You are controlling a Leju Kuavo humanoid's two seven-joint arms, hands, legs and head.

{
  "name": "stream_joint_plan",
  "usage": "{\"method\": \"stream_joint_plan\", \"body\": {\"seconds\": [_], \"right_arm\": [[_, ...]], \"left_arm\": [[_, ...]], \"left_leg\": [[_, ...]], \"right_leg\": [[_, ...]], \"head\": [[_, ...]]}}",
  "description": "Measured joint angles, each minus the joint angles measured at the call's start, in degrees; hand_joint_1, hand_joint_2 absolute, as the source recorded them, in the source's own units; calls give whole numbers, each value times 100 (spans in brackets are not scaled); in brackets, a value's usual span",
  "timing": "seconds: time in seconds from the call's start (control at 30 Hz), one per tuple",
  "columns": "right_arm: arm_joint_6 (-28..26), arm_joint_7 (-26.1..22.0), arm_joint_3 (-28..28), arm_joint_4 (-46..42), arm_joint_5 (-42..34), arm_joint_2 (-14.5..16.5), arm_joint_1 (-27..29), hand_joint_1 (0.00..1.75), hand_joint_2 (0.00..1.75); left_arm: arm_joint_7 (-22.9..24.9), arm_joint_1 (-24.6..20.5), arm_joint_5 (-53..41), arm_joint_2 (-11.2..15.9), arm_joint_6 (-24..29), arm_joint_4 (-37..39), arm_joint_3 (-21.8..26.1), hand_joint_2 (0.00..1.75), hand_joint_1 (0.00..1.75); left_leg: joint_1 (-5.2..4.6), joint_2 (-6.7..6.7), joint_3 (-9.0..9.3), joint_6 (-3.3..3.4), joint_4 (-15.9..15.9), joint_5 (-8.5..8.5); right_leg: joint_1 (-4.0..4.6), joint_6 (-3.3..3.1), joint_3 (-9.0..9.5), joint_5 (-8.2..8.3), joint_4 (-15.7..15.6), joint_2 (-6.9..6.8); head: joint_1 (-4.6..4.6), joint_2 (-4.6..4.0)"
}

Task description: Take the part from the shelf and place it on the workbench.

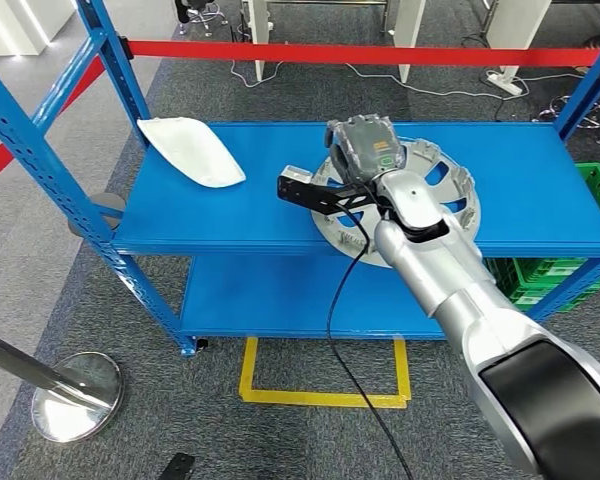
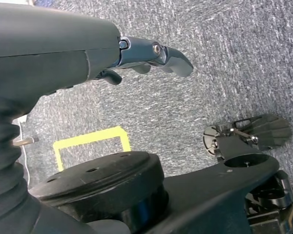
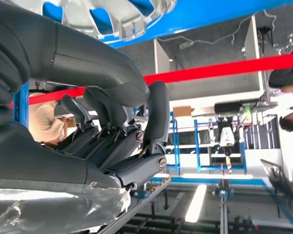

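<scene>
With the right hand point(image 1: 363, 148) poised at the ten o'clock edge of the round silver spoked wheel cover point(image 1: 448, 195) lying on the blue metal shelf point(image 1: 206, 215), fingers curled and holding nothing (left hand point(image 2: 152, 56) hangs slack, empty), it should hook the rim firmly before lifting.

A: Right arm?
B: Silver right arm point(image 1: 463, 300) comes in from the lower right and stretches forward, wrist level. Right hand point(image 1: 365, 148) is at the far end, back up, grey ribbed cover showing.
A: Fingers?
B: In the right wrist view the dark fingers point(image 3: 115, 141) are curled in beside the thick thumb; can't tell if they clamp anything.
A: Left?
B: Left hand point(image 2: 137, 56) hangs, fingers apart, holding nothing.
</scene>
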Motion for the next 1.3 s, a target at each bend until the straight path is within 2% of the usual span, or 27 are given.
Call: {"method": "stream_joint_plan", "body": {"seconds": [0.07,0.13,0.27,0.57,0.73,0.83,1.07,1.3], "right_arm": [[-10,-17,44,121,-17,34,-24,0,175],[-34,-32,90,237,-33,54,-41,0,175],[-63,-31,132,377,-66,61,-51,0,175],[231,65,244,645,-107,159,-98,0,175],[508,171,262,983,-161,217,-170,0,175],[856,296,264,1222,-207,250,-237,0,175],[1738,961,268,1829,-208,285,-371,0,175],[1930,1683,264,2238,-255,86,-201,0,175]], "left_arm": [[-45,-4,8,0,-4,0,1,175,0],[-92,-8,19,2,20,0,2,175,0],[-88,-15,6,9,187,0,1,0,0],[65,-38,-79,25,86,0,-7,0,0],[118,-49,-116,24,14,0,-11,0,0],[145,-64,-155,24,-20,0,-18,0,0],[268,-141,-345,15,-137,0,-162,0,0],[443,-296,-594,-56,-253,0,-411,0,0]], "left_leg": [[0,0,0,0,0,0],[0,0,0,0,0,0],[0,0,0,0,0,1],[0,0,0,0,0,1],[0,0,0,0,0,1],[0,0,0,0,0,1],[0,1,1,3,1,3],[-1,1,1,6,3,4]], "right_leg": [[0,0,0,0,0,0],[0,0,0,0,0,0],[0,0,0,0,0,0],[0,0,-1,0,0,0],[0,0,0,0,0,0],[0,1,0,1,0,0],[-1,2,-3,3,0,1],[-4,6,-2,6,-2,8]], "head": [[-1,0],[-1,0],[-1,0],[-1,0],[0,0],[0,0],[-1,0],[1,0]]}}
